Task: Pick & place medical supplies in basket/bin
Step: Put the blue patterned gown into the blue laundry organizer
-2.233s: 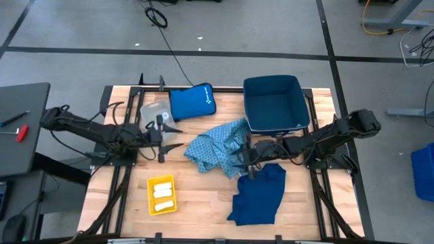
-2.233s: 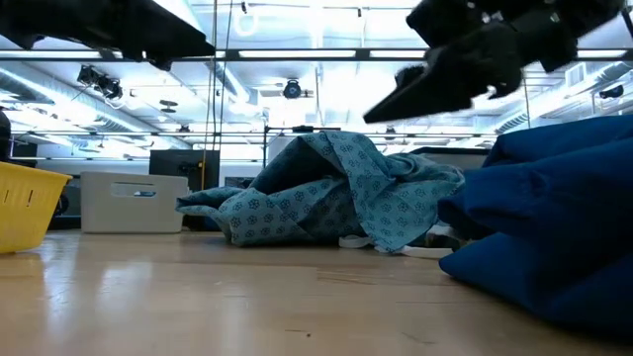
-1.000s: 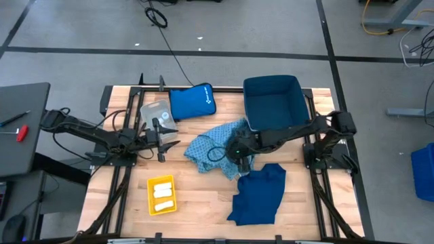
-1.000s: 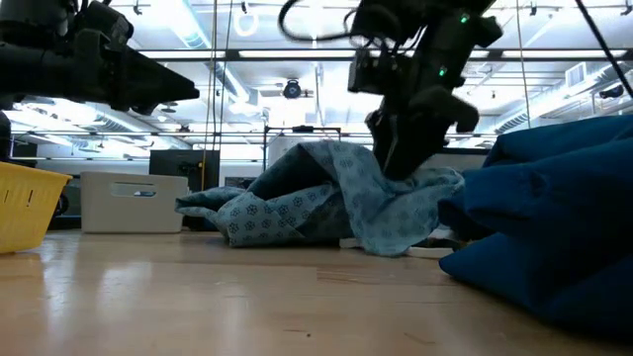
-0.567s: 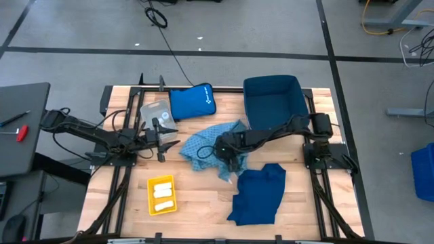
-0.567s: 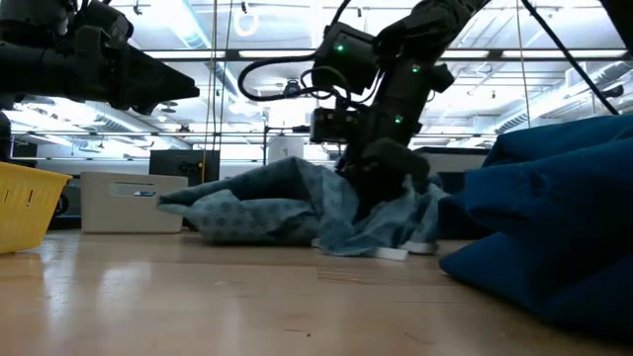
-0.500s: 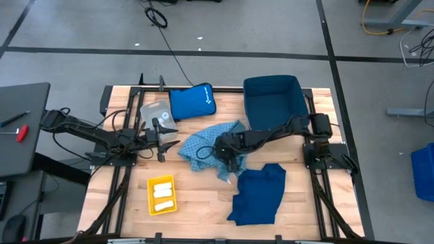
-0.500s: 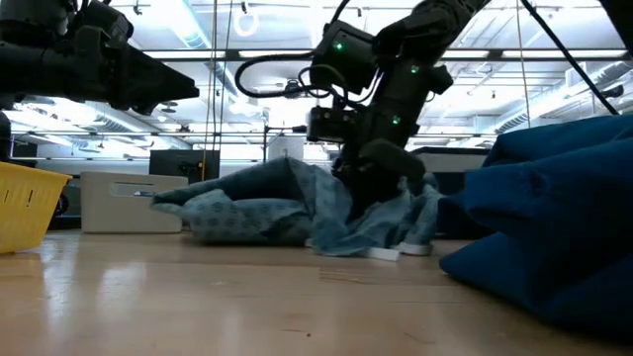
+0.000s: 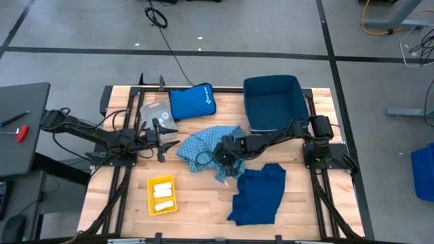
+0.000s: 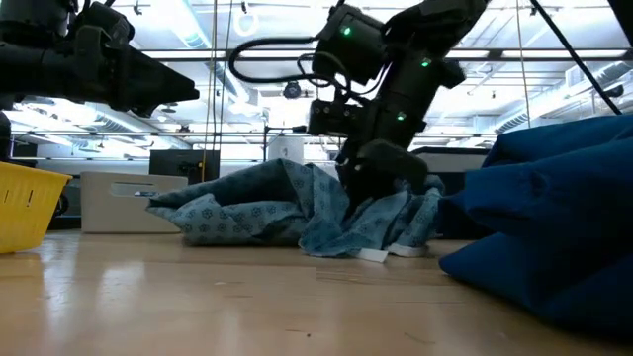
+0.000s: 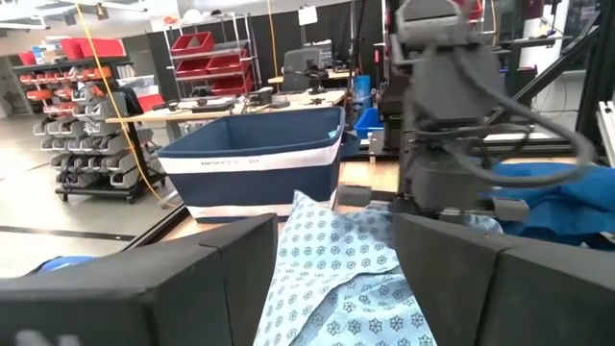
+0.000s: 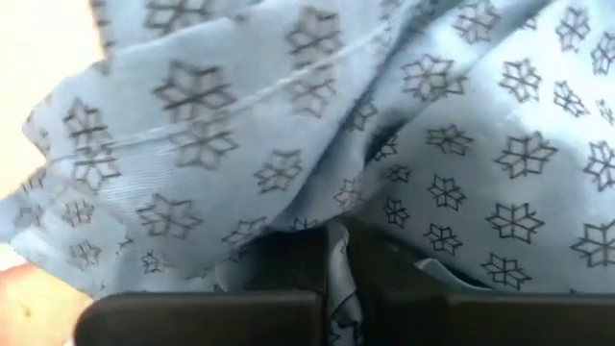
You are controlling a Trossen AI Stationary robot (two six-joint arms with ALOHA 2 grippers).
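Observation:
The light-blue patterned garment (image 9: 203,148) lies crumpled on the table's middle, also seen in the low view (image 10: 247,210). My right gripper (image 9: 227,154) is down in its right part and shut on the cloth. The navy garment (image 9: 258,193) lies bunched in a raised heap toward the near right. White rolls sit in a yellow tray (image 9: 161,195) at the near left. My left gripper (image 9: 166,139) hovers open left of the light-blue garment, touching nothing. My right gripper pinches a raised fold of the light-blue garment (image 12: 338,258) between its two fingers, in the right part of the heap. The fingers come slanting down from the table's right. The garment lies slack on the table around the fingers.
A navy bin (image 9: 274,103) stands at the far right, behind the right arm. A royal-blue pouch (image 9: 192,102) and a clear box (image 9: 154,112) lie at the far left. Bare wood shows along the near edge between the yellow tray and the navy garment.
My right gripper has gone toward the table's left and down into the light-blue garment, then shut on a fold of it. The garment's heap has been pushed leftward and pressed lower.

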